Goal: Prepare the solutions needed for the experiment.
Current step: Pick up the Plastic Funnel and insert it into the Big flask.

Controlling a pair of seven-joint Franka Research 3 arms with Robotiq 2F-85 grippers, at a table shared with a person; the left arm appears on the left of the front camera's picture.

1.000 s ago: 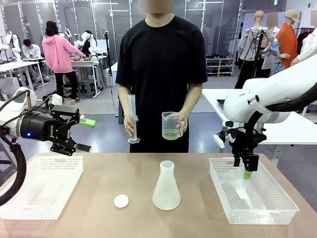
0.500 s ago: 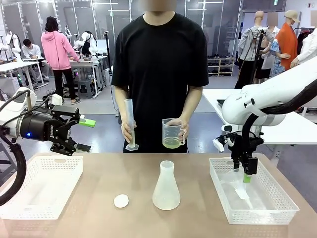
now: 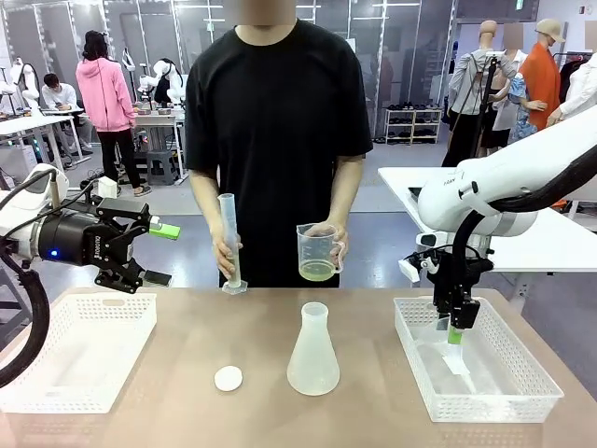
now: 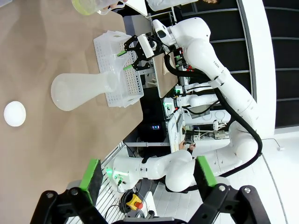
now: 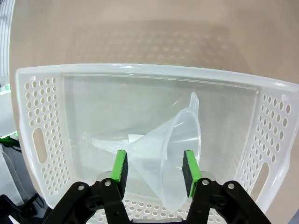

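Note:
A person at the far side holds a clear beaker [image 3: 318, 250] with pale yellow solution [image 3: 318, 271] in its bottom, and a tall measuring cylinder [image 3: 229, 241] in the other hand. A frosted conical flask [image 3: 312, 351] stands mid-table and looks empty; the left wrist view shows this flask [image 4: 77, 91] sideways. My right gripper [image 3: 454, 329] reaches down into the right basket [image 3: 522, 397]. Its pads [image 5: 121, 169] sit on both sides of a clear funnel [image 5: 161, 144] lying there, and the gripper [image 5: 155, 171] is still closing on it. My left gripper [image 3: 157, 254] hovers open over the left basket [image 3: 56, 392].
A small white disc [image 3: 228, 378] lies left of the flask. The two white perforated baskets flank the table's middle. Behind the person are other tables and people.
My right gripper has shifted slightly left in the basket and closed in on the funnel. The person has stepped toward picture left and lowered the cylinder and beaker. My left arm is still.

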